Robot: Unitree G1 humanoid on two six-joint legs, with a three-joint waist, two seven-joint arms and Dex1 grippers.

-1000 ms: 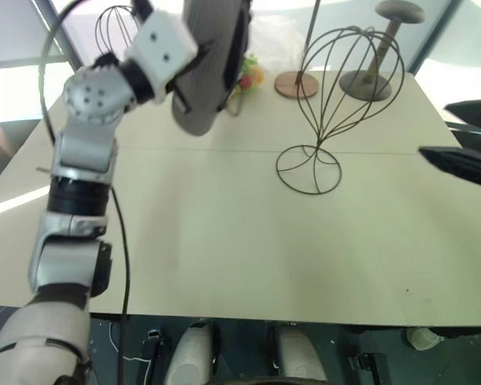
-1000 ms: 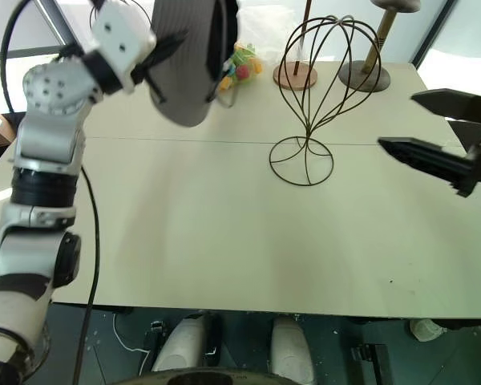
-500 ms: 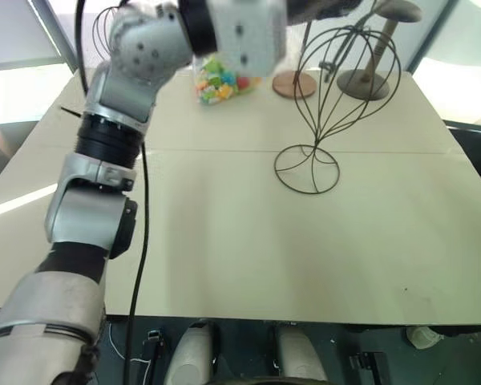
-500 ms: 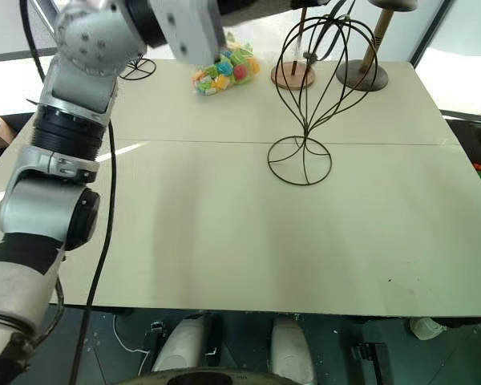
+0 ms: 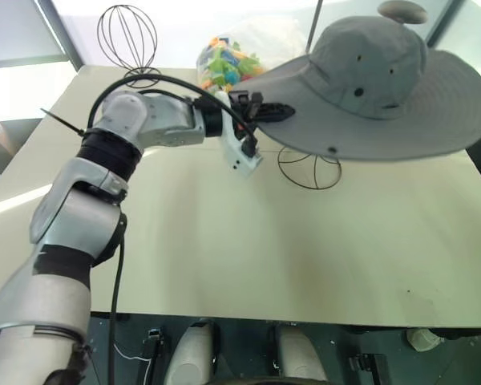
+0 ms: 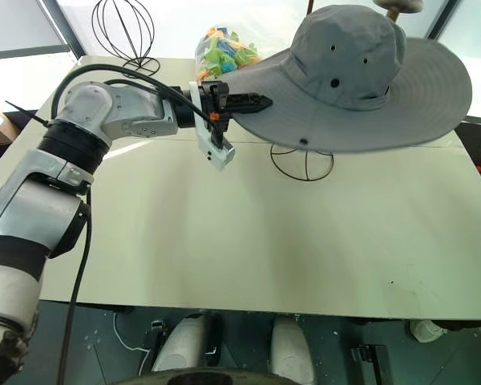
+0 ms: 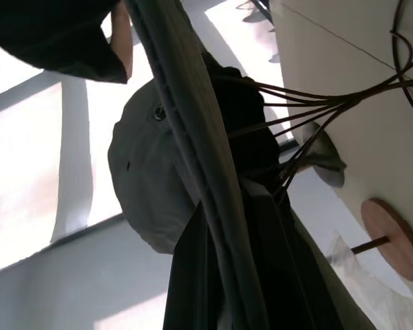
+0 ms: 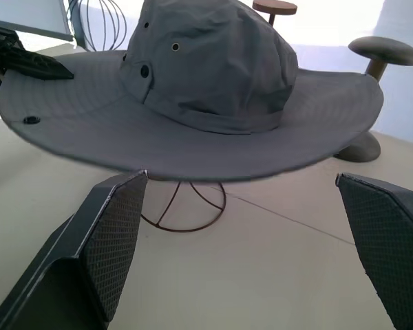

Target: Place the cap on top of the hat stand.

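Note:
The grey wide-brimmed cap (image 5: pixel 369 88) sits crown-up over the head-shaped cage of the dark wire hat stand, whose ring base (image 5: pixel 308 188) shows on the table below the brim. The brim hides the cage in the eye views, while the left wrist view shows its wires (image 7: pixel 310 110) running up into the crown. My left gripper (image 5: pixel 274 112) reaches in level from the left, shut on the near-left edge of the brim. In the right wrist view my right gripper (image 8: pixel 241 177) stands wide open, short of the cap, with nothing between its fingers.
A smaller wire globe stand (image 5: pixel 127 36) and a bag of coloured blocks (image 5: pixel 224 60) stand at the back of the pale table (image 5: pixel 224 257). A wooden post stand with a brown disc base (image 7: pixel 392 237) and a grey post stand (image 8: pixel 378 51) are behind the hat stand.
My left arm has swung the cap to the right and down, turning it crown-up over the stand's cage. My right gripper has drawn back out of the eye views.

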